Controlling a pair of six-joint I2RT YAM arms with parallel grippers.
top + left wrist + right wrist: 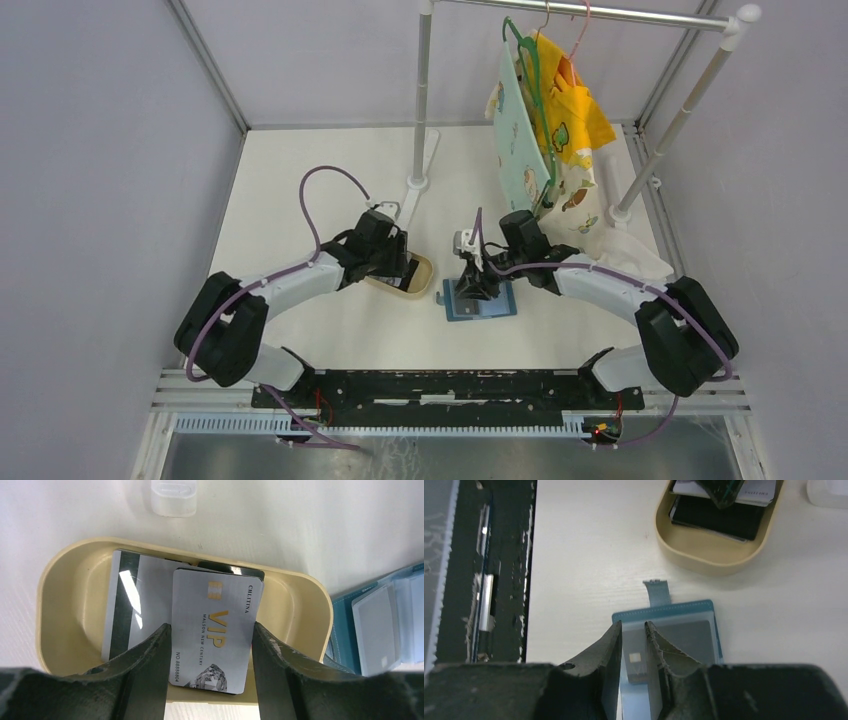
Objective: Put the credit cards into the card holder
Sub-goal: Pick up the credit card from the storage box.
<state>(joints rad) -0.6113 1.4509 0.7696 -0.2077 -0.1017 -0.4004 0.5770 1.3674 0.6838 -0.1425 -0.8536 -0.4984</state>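
Left wrist view, centre: silver rectangular plastic card with gold VIP lettering [214, 615], pinched by both long edges between dark left fingers [142, 672], so clamped on that card, its lower end overlapping near rim of tan oval plastic tray [60, 580]. Beneath it in same tray, left of centre: second silver card with dark magnetic stripe [125, 605], lying flat. Under both, edge of black card [232, 571] peeking out at upper middle. Top of frame: translucent white plastic block [172, 500] on white counter [310, 525]. Right edge: teal-blue rectangular card holder [342, 630], lying open just beside tray, clear plastic sleeves [377, 627] facing up. Right wrist view, lower centre: dark right fingers [609, 652] narrowly apart, low over the open card holder, nothing seen clamped. In the gap: grey card with small gold chip patch [636, 657], flat in a sleeve of the holder. Teal strap tab [657, 591] sticking out from holder's edge toward top of frame. Upper right of that frame: tan tray with black card inside, tip of left fingers above it. Top view: tray left of centre, card holder at centre, near each other but apart, one arm over each. Upper right of top view: metal clothes rail [590, 10] with yellow and printed garments on hangers [560, 130], white cloth [625, 255] on counter below, behind right arm.
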